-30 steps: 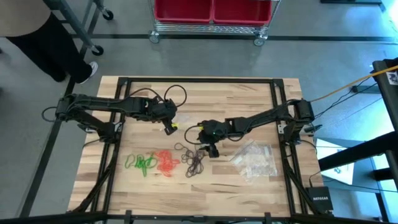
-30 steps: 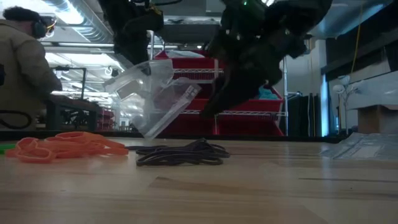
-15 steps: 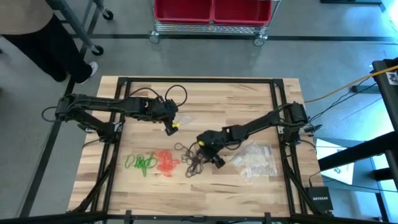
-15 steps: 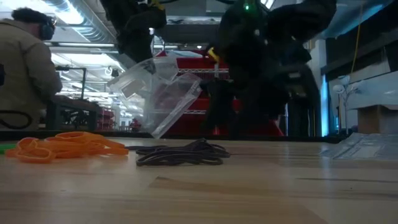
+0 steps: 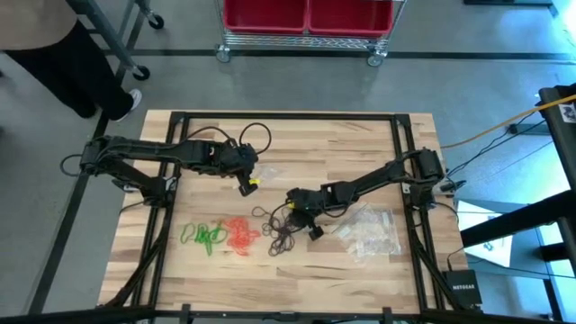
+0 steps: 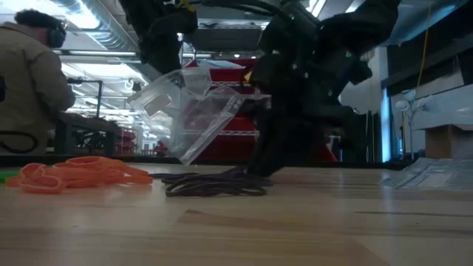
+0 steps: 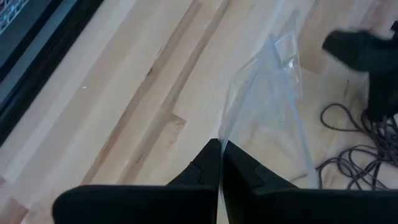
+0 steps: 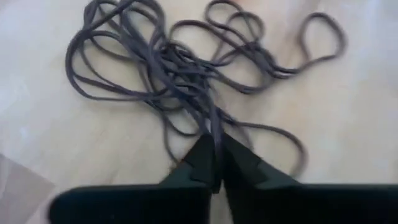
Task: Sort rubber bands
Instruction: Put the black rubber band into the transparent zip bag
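On the table's left side lie the green rubber bands (image 5: 204,236), then the orange-red rubber bands (image 5: 240,234), one heap each, loops too tangled to count. Above them my left gripper (image 7: 219,163) is clenched on the clear bag (image 7: 267,118), holding it up. Right of centre, my right gripper (image 8: 216,163) has pinched down on strands of the single black rubber bands heap (image 8: 186,68). They look light, limp and clingy; I judge several will come together. One pile of spare bags (image 5: 369,230) lies far right.

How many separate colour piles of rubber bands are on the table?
3: green pile nearest the left edge, orange pile beside it, black pile under the right gripper.
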Robot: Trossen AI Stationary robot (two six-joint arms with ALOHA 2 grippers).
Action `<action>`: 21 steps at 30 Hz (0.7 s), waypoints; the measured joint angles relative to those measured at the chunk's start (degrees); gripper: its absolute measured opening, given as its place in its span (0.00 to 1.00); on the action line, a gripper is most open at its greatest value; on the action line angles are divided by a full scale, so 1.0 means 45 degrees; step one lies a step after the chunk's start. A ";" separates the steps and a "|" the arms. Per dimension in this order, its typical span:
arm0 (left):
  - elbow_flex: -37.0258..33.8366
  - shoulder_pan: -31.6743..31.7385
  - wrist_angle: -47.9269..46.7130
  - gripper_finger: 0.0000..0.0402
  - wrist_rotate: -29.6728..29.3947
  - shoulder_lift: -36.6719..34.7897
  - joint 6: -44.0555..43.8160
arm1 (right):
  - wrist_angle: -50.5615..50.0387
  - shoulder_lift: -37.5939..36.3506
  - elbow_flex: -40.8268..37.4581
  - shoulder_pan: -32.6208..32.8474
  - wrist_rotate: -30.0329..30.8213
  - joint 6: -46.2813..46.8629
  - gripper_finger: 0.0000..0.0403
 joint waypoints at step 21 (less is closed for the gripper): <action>0.0000 0.0021 0.1618 0.00 0.0133 0.0000 -0.1071 | 0.0991 -0.5514 0.0010 -0.2098 -0.0006 0.2638 0.01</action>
